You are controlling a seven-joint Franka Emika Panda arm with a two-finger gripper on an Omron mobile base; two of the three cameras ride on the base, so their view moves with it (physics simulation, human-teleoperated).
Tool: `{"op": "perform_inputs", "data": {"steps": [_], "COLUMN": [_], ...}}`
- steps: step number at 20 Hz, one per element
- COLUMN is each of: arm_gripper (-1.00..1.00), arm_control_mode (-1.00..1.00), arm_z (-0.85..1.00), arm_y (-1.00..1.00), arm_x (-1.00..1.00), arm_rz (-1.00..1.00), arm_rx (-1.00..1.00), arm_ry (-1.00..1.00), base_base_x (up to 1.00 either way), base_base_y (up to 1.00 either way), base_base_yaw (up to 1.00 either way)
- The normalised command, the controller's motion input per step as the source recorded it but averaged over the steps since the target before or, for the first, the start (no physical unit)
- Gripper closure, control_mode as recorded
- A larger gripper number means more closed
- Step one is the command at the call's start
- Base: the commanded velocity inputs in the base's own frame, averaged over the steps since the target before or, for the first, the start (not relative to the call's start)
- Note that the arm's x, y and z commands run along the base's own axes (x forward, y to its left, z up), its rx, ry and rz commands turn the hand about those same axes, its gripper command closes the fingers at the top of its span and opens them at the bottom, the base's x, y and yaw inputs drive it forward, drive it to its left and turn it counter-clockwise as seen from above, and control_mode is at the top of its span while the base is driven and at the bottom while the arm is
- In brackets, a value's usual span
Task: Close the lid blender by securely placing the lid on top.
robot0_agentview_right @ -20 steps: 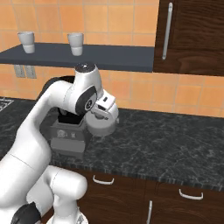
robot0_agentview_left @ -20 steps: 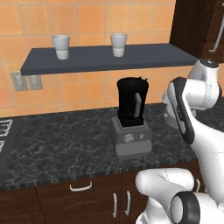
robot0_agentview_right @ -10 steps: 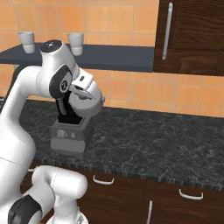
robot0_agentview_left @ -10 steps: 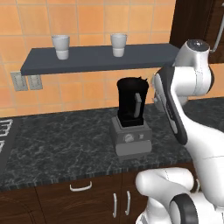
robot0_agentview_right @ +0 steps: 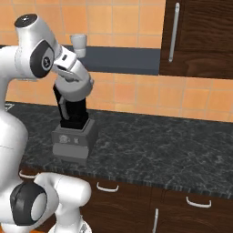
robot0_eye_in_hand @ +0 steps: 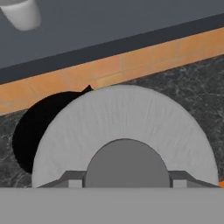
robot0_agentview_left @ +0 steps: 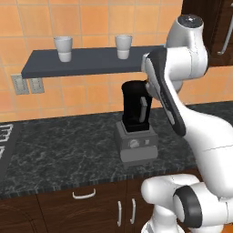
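The blender point(robot0_agentview_left: 136, 125) is standing on the bench point(robot0_agentview_left: 59, 150) under the shelf point(robot0_agentview_left: 86, 61). The claw point(robot0_agentview_right: 73, 88) is hanging just above the jar, pinching the grey lid point(robot0_eye_in_hand: 127, 131). The placing step is under way; next, the lid needs centring over the black mouth point(robot0_eye_in_hand: 39, 124) and lowering.

A dark grey wall shelf point(robot0_agentview_left: 91, 61) runs along the orange tiled wall point(robot0_agentview_left: 41, 20) and carries two white cups — one cup point(robot0_agentview_left: 63, 48) toward its left end, the other cup point(robot0_agentview_left: 123, 46) nearer its right, well apart from each other. Below the shelf's left end a pair of grey wall outlets point(robot0_agentview_left: 26, 84) sits on the tiles. A black speckled counter point(robot0_agentview_right: 154, 145) stretches beneath, over dark wood cabinets with pale curved handles point(robot0_agentview_left: 84, 195). At the far left edge lies part of a stove grate point(robot0_agentview_left: 5, 133). Up on the right hangs a dark wood upper cabinet point(robot0_agentview_right: 205, 38) with a long vertical metal handle point(robot0_agentview_right: 172, 32).
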Motion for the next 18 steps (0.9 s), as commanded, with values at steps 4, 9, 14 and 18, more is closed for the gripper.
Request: {"op": "perform_inputs", "data": {"steps": [4, 9, 14, 18], "arm_gripper": [1.0, 1.0, 1.0, 1.0], "arm_control_mode": [-1.0, -1.0, -1.0, -1.0], "arm_z": [0.14, -0.15, -0.01, -0.18], "arm_y": [0.67, 0.49, 0.08, 0.12], "arm_x": [0.75, 0.91, 0.89, 0.45], "arm_rz": [0.04, 0.05, 0.03, 0.0], "arm_rx": [0.0, 0.0, 0.05, 0.01], "arm_ry": [-0.02, 0.06, 0.06, -0.01], "base_base_x": [0.0, 0.0, 0.0, 0.0], "base_base_y": [0.0, 0.0, 0.0, 0.0], "base_base_yaw": [0.0, 0.0, 0.0, 0.0]}}
